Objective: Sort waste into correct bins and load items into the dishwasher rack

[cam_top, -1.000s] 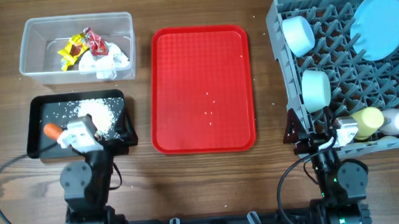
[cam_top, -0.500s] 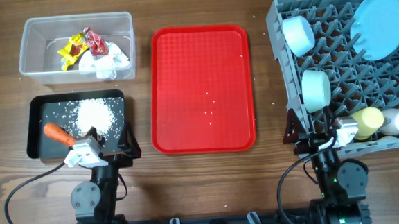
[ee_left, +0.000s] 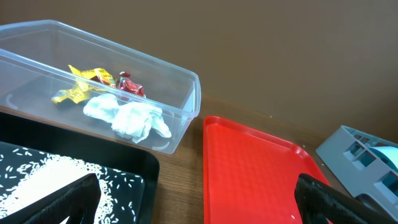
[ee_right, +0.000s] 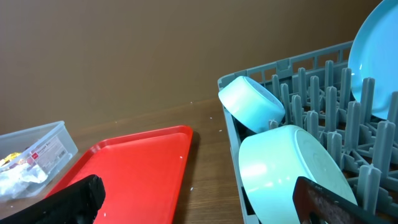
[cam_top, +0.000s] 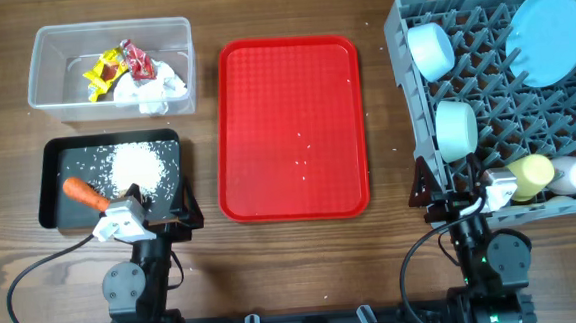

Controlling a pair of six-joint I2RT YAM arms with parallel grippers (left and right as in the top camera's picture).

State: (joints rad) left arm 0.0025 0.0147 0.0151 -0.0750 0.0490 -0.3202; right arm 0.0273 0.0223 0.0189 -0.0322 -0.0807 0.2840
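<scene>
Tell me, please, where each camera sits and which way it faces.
Overhead: above the table, looking straight down on the clear tub, black tray, red tray and rack; left arm and right arm at the bottom edge.
Left wrist: low over the black tray, facing the clear tub and red tray; the open left gripper below.
Right wrist: low by the rack, facing the light blue bowls and red tray; the open right gripper below.
Shared: both wrist views show the red tray and clear tub.

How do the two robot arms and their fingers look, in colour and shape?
The left arm and right arm are black with round joints. Each carries a white block near its wrist and trails a looping black cable. The fingers are plain black.
</scene>
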